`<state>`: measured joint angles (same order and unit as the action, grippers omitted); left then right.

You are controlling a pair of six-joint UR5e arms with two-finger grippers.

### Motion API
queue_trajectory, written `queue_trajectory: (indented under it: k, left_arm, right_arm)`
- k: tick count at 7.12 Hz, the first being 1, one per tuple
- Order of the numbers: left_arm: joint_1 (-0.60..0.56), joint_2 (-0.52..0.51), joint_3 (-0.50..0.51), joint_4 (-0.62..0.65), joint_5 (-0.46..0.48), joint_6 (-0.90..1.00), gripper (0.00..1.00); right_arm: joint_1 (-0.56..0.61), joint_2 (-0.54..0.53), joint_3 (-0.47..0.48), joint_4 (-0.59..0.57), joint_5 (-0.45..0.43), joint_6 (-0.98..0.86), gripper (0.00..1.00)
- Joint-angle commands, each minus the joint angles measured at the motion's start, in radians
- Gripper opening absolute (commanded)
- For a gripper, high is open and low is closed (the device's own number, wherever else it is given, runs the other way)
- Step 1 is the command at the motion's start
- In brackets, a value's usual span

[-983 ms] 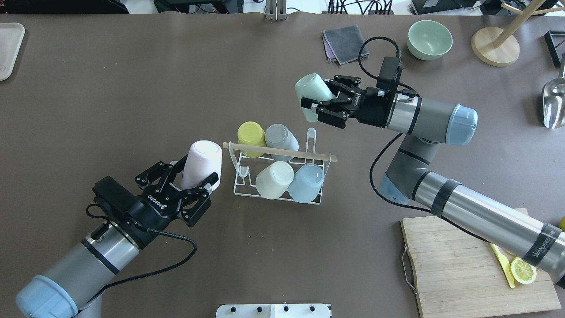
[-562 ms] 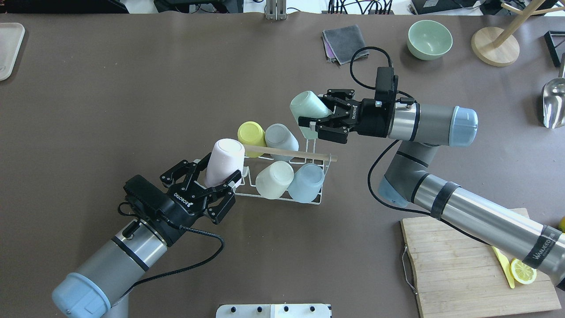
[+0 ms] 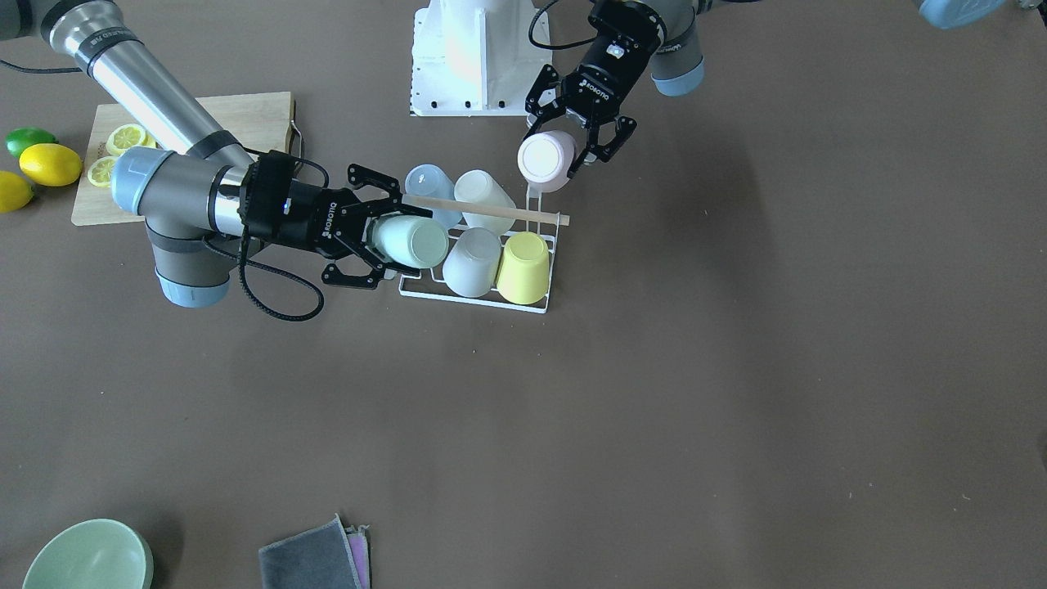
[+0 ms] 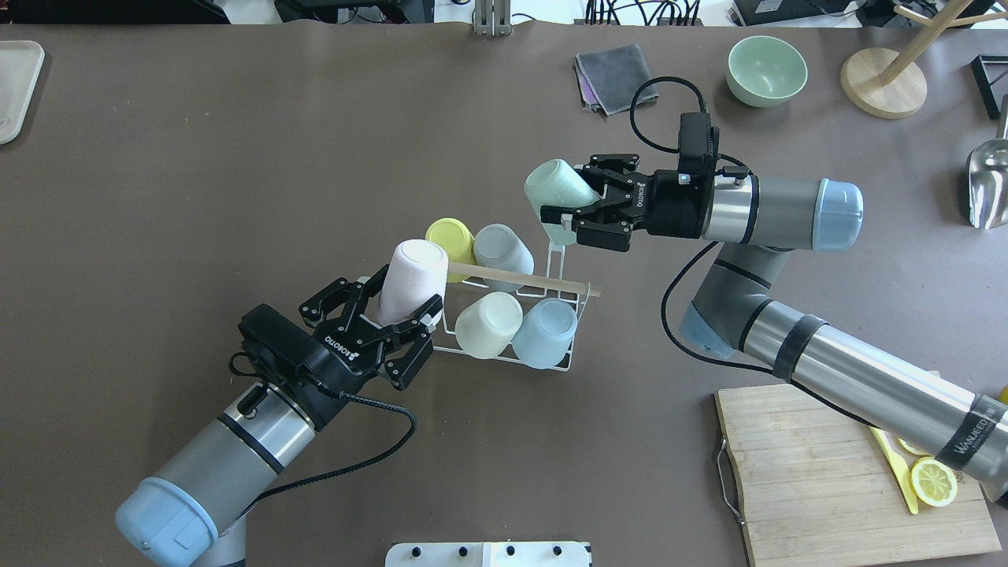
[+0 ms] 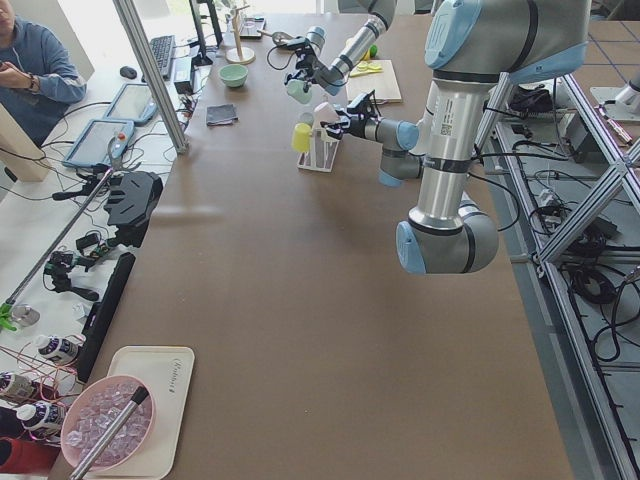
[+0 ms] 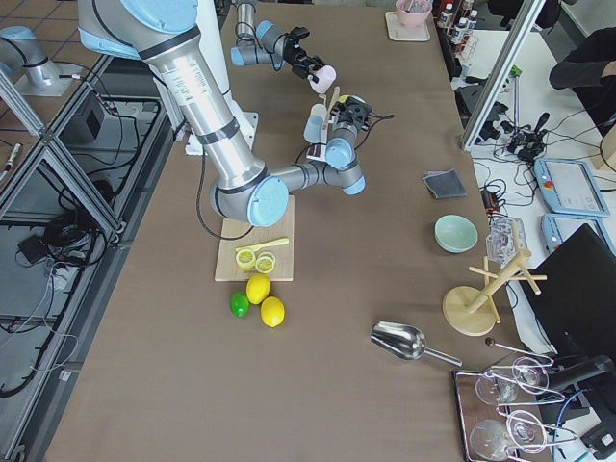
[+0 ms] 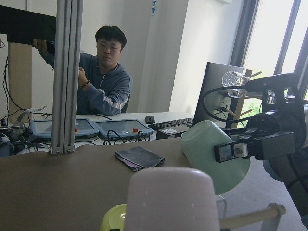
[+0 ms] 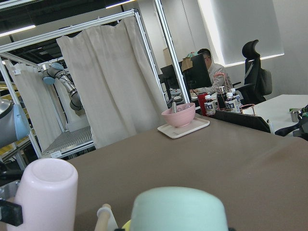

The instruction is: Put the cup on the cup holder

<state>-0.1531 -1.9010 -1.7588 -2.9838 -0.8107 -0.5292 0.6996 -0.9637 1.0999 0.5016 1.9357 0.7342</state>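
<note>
Both arms had closed in on the cup holder (image 4: 561,364), which stood mid-table, well apart from every edge. The left gripper (image 4: 402,304) clamped the pink cup (image 4: 413,272) over the holder's left end; the right gripper (image 4: 568,195) clamped the mint cup (image 4: 551,185) above the empty far prong (image 4: 557,250). Lowered off-line, either rim might catch the wooden rod (image 4: 543,280) and tip the holder.
</note>
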Motion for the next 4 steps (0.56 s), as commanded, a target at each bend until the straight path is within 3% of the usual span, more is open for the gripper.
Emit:
queue_trajectory:
  k: [1,4]
  left_arm:
    - [-0.017,-0.004,0.007,-0.001,0.001,-0.002,0.16]
    - [-0.036,-0.039,0.059,-0.001,-0.001,-0.005,0.16]
  right_arm:
    - [0.008,0.005,-0.003,-0.002,-0.017,-0.001,0.0]
    - [-0.029,0.013,-0.023,-0.003,-0.067,-0.012,0.0]
